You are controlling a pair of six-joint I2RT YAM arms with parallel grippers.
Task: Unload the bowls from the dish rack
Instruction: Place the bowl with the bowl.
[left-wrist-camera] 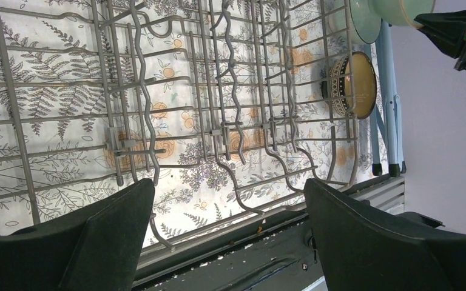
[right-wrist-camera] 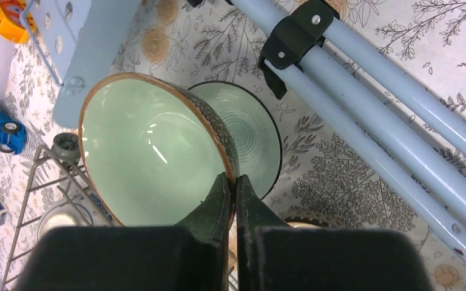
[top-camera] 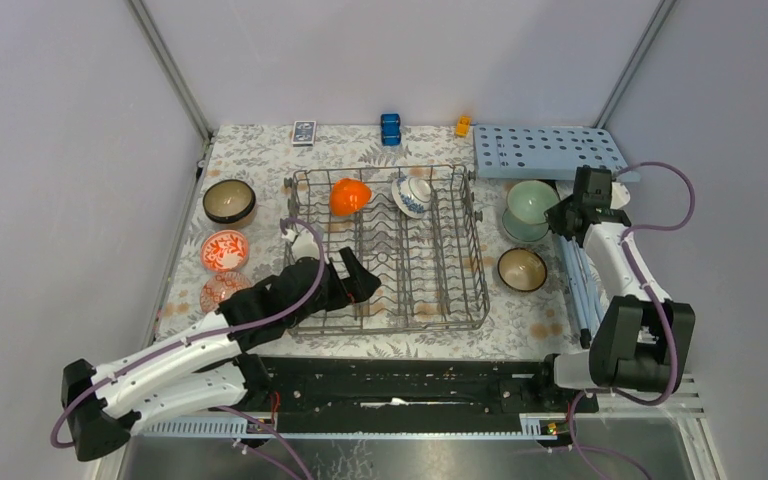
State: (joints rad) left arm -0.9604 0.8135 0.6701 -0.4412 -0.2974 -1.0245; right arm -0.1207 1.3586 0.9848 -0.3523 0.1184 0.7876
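Observation:
The grey wire dish rack (top-camera: 460,300) stands mid-table. An orange bowl (top-camera: 349,196) and a blue-and-white bowl (top-camera: 412,193) lean in its far row. My left gripper (top-camera: 362,280) hovers open and empty over the rack's near left part; the left wrist view shows only rack wires (left-wrist-camera: 218,121) between its fingers (left-wrist-camera: 97,236). Right of the rack, my right gripper (right-wrist-camera: 235,182) is shut on the rim of a pale green bowl (right-wrist-camera: 151,157), held tilted just above a second pale green bowl (right-wrist-camera: 249,139). A dark brown bowl (top-camera: 522,268) sits nearer.
Left of the rack stand a dark brown bowl (top-camera: 229,200) and two red-and-white bowls (top-camera: 225,250). A light-blue holed board (top-camera: 545,150), blue toy car (top-camera: 391,128), orange toy (top-camera: 463,125) and card box (top-camera: 304,132) line the back. Pale blue tubes (top-camera: 575,280) lie along the right.

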